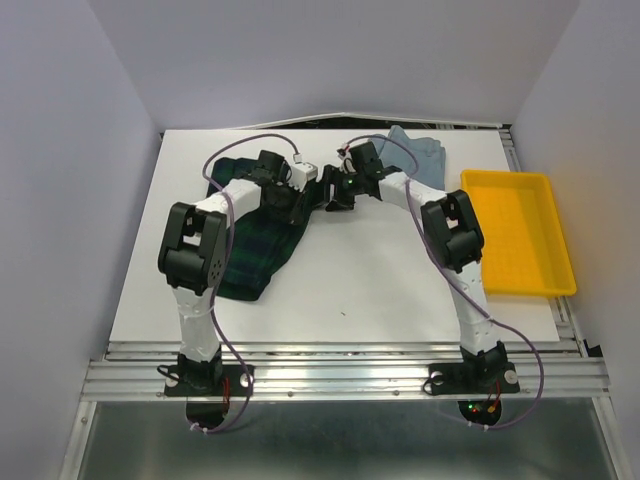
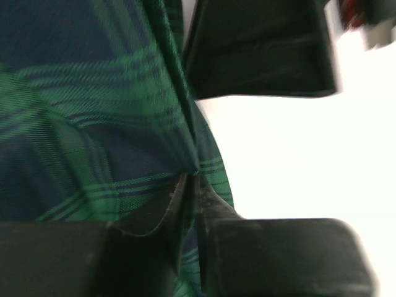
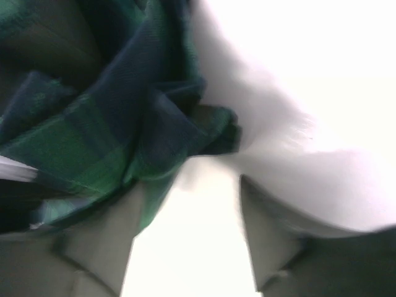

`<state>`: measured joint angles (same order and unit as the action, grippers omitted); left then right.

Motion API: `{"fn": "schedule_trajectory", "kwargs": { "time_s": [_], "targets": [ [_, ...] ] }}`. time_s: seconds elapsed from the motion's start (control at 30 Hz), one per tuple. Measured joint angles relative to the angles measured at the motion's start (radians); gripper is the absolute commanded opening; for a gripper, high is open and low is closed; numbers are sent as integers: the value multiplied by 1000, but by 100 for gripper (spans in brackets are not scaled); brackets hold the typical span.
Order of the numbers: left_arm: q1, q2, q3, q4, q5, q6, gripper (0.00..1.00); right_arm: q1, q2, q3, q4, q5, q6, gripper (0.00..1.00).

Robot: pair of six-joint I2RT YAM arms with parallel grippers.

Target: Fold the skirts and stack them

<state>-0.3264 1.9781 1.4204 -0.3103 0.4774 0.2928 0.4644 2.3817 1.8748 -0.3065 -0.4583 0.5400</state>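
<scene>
Plaid skirt (image 1: 248, 262), dark green and navy, lies spread on the white table (image 1: 350, 290) at about 9 o'clock. It reaches from the far left of the table toward the near edge, and part of it is under the left arm.

Left gripper (image 2: 192, 210): in the left wrist view the two fingers stand almost together. The hem of the plaid skirt runs down into the narrow slit between them, so the jaws are clamped on that cloth. The picture is blurred.

Right gripper (image 3: 185, 247): the jaws stand apart, with bare table showing between the fingers. Bunched plaid cloth lies at 10 o'clock in this view, just beside the left finger. Both grippers meet near the table centre, at the right edge of the skirt.

Light blue-grey skirt (image 1: 418, 152) lies crumpled at 1 o'clock, against the far edge.

Yellow tray (image 1: 515, 230) sits at 3 o'clock, well apart from the plaid skirt.
</scene>
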Motion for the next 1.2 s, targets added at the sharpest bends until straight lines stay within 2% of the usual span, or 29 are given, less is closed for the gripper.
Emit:
{"fn": "schedule_trajectory", "kwargs": {
  "time_s": [0.03, 0.07, 0.17, 0.33, 0.53, 0.73, 0.9, 0.93, 1.0, 1.03, 1.07, 1.1, 1.13, 1.17, 1.2],
  "targets": [
    [0, 11, 0, 0, 8, -4, 40, -7, -3, -5, 9, -21, 16, 81],
    [0, 18, 0, 0, 16, -6, 42, -19, -11, -14, 24, -48, 18, 90],
    [1, 24, 0, 0, 51, -20, 50, -42, -53, -83, 77, -119, 70, 100],
    [11, -24, -53, 47, 118, -48, 63, -63, -97, -205, 198, -187, 190, 100],
    [20, -252, -138, 43, 156, -56, 66, -50, -98, -238, 310, -204, 348, 100],
    [49, -459, -171, 50, 122, -64, 69, -5, -86, -220, 388, -167, 436, 100],
    [193, -522, -238, -2, 37, -50, 59, 31, -11, -122, 353, -79, 432, 97],
    [241, -515, -250, -16, 16, -47, 54, 35, 4, -106, 340, -57, 430, 94],
    [329, -492, -268, -47, -8, -37, 51, 37, 13, -89, 325, -35, 419, 74],
    [367, -478, -275, -61, -21, -31, 45, 39, 18, -68, 312, -21, 404, 62],
    [396, -463, -283, -73, -35, -25, 40, 39, 25, -52, 302, -9, 394, 45],
    [410, -453, -291, -83, -50, -16, 36, 39, 34, -36, 299, -2, 377, 37],
    [419, -438, -300, -94, -61, -11, 29, 40, 48, -12, 289, 3, 348, 29],
    [420, -422, -307, -107, -68, -1, 24, 44, 77, 37, 279, 5, 296, 16],
    [415, -399, -316, -115, -71, 18, 20, 44, 109, 91, 280, 6, 265, 11]
  ]
}}
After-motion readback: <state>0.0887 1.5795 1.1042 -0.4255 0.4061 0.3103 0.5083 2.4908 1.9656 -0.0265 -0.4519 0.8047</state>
